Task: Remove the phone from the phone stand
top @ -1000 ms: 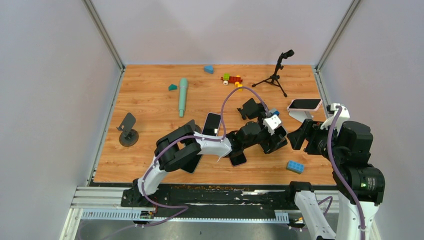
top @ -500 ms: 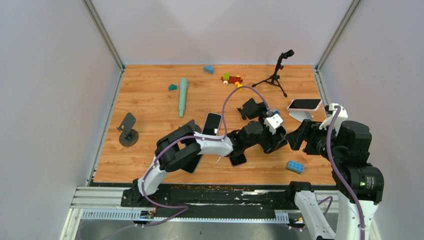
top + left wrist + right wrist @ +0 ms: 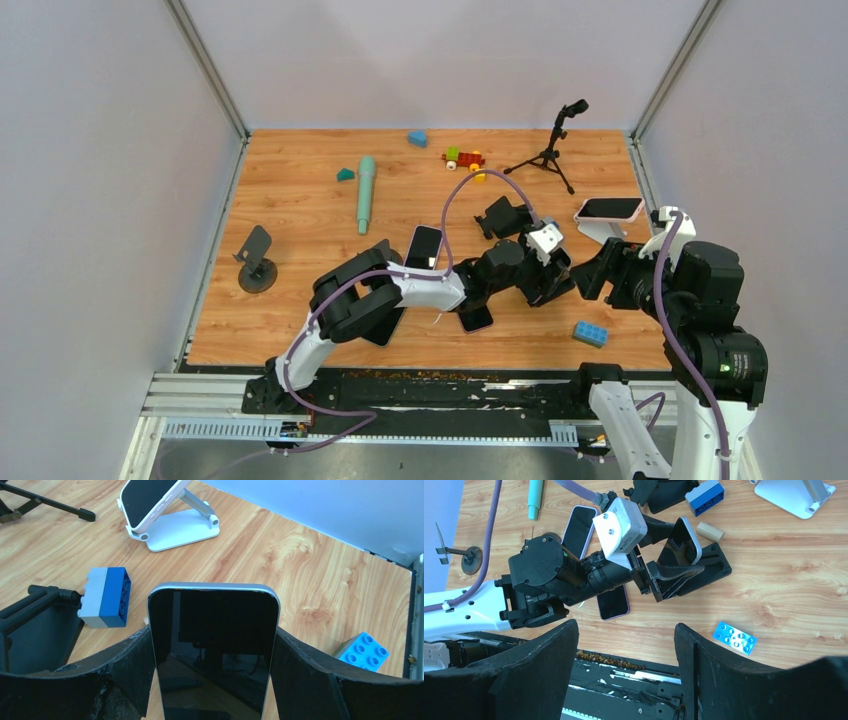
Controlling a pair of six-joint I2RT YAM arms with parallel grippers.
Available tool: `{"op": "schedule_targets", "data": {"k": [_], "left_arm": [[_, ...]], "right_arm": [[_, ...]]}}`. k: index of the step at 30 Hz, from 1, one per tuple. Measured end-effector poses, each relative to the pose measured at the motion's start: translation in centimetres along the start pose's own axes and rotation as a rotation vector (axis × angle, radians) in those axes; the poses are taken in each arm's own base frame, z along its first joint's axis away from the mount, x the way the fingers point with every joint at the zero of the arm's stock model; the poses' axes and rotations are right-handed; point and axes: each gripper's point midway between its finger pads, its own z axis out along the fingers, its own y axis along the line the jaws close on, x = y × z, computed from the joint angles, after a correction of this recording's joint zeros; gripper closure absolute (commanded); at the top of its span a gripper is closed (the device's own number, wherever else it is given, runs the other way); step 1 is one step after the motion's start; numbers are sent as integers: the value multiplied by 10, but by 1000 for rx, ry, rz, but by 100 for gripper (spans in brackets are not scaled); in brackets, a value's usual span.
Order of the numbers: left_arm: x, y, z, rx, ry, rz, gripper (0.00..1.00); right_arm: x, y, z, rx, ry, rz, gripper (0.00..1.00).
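My left gripper [image 3: 212,647] is shut on a dark-screened phone with a silver edge [image 3: 212,630], one finger on each long side. In the right wrist view the phone [image 3: 681,542] stands tilted at the black phone stand [image 3: 713,566]; whether it touches the stand I cannot tell. In the top view the left gripper [image 3: 556,272] is right of the table's centre. My right gripper [image 3: 626,645] is open and empty; in the top view it [image 3: 592,272] hangs just right of the left gripper. A second phone [image 3: 610,208] rests on a white stand [image 3: 182,527] at the far right.
A blue brick [image 3: 590,333] lies near the front right. A blue-and-grey brick [image 3: 105,597] lies beside another black stand [image 3: 500,215]. Three phones lie flat [image 3: 424,247] [image 3: 476,318]. A tripod [image 3: 550,150], a teal microphone [image 3: 366,192] and a dark stand [image 3: 256,262] stand farther off.
The left wrist has shifted very slightly and its gripper has closed on the phone. The right arm has not visibly moved.
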Motion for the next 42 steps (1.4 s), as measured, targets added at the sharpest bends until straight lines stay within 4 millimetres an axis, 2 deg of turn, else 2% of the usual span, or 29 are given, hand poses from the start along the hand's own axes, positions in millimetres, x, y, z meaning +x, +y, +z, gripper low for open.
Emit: {"op": "schedule_targets", "data": {"k": [8, 20, 25, 30, 32, 37, 40, 42], "left_arm": [[-1, -7, -2, 41, -8, -49, 75], [-8, -22, -9, 89, 5, -71, 82], [-33, -23, -16, 91, -27, -55, 100], [-61, -20, -28, 76, -70, -31, 100], [-65, -16, -34, 56, -69, -22, 100], [-62, 11, -51, -8, -21, -22, 100], [-57, 40, -64, -53, 9, -39, 100], [-55, 69, -72, -108, 30, -51, 100]], "right_arm": [[-5, -1, -4, 14, -45, -6, 29], [-8, 0, -4, 8, -58, 3, 29], [-10, 2, -4, 2, -69, 5, 29], [-9, 2, -3, -4, -65, 13, 29], [-8, 3, -2, -8, -61, 17, 29], [-2, 2, 3, -15, -38, 31, 29], [0, 2, 4, -16, -33, 36, 29], [1, 2, 4, -16, -31, 37, 29]]}}
